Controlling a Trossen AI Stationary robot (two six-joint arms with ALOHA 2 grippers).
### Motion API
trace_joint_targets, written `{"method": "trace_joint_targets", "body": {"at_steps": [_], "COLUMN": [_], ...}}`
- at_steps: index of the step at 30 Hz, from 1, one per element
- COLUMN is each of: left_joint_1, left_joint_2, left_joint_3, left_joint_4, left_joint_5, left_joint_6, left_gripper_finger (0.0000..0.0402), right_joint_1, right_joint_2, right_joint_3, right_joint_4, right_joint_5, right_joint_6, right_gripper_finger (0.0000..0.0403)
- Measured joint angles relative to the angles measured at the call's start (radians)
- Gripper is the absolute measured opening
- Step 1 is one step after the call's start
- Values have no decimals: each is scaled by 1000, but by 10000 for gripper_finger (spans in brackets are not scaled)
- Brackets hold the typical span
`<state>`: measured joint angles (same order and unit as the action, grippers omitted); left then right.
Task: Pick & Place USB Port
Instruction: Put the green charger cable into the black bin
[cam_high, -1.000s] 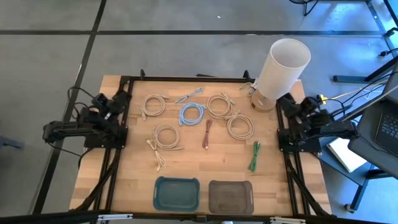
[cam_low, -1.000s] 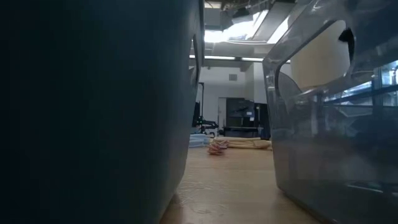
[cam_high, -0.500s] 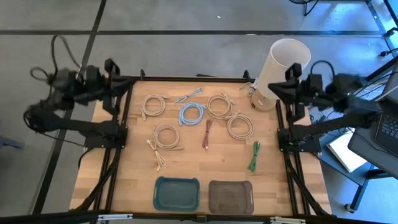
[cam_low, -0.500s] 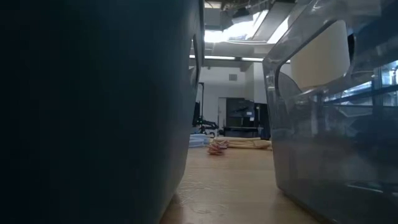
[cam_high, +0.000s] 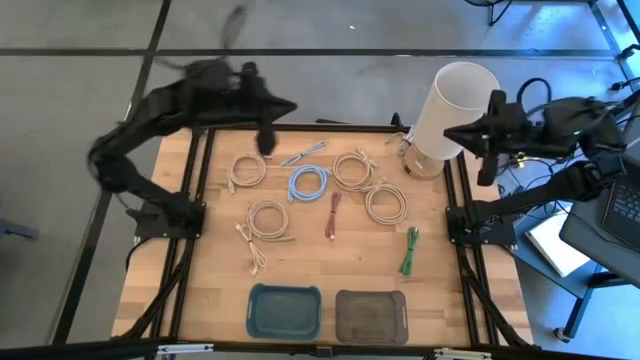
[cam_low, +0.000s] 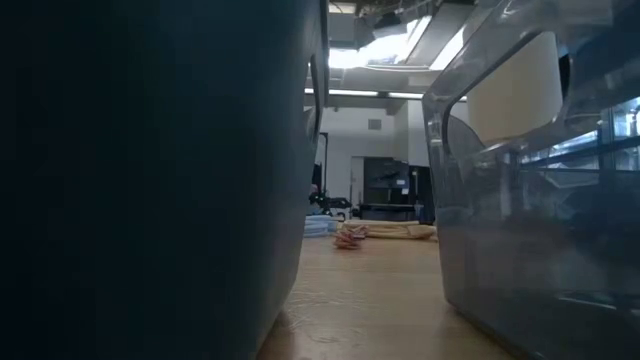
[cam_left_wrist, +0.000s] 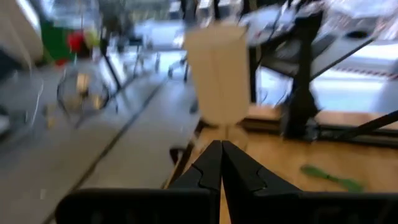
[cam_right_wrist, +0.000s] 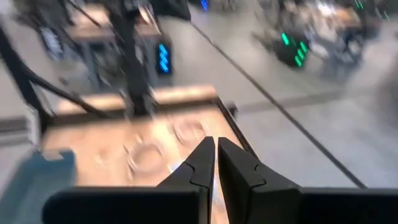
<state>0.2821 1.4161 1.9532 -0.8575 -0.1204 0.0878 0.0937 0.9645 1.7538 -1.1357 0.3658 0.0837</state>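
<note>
Several cables lie flat on the wooden table: beige coils, a blue coil, a dark red bundle, a green cable and a grey one. My left gripper is raised above the far left corner, shut, and points toward the table's right. My right gripper is raised by the far right corner, shut, and points toward the table's left. Neither touches a cable.
A tall white cylinder stands at the far right corner, close to my right gripper. A teal bin and a grey clear bin sit at the near edge and fill the low view. Black frame rails run along both sides.
Both arms have unfolded from their low resting poses at the table's sides and risen. My left gripper has swung up toward the far edge and then over the far left corner. My right gripper has risen beside the white cylinder. No cable has moved.
</note>
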Motion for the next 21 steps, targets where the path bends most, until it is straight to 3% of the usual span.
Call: {"method": "trace_joint_targets", "body": {"at_steps": [9, 16, 21], "left_joint_1": [98, 76, 12], "left_joint_2": [230, 308, 248], "left_joint_3": [17, 17, -49], "left_joint_4": [-304, -598, -564], "left_joint_5": [12, 85, 78], "left_joint_6": [-7, -83, -85], "left_gripper_finger": [4, 4, 4], "right_joint_1": [0, 0, 2], "right_joint_2": [22, 6, 6], "right_joint_3": [-153, -438, -666], "right_joint_4": [-370, -353, -218], "right_joint_5": [15, -112, -192], "right_joint_6": [280, 584, 779], "right_gripper_finger": [25, 25, 25]}}
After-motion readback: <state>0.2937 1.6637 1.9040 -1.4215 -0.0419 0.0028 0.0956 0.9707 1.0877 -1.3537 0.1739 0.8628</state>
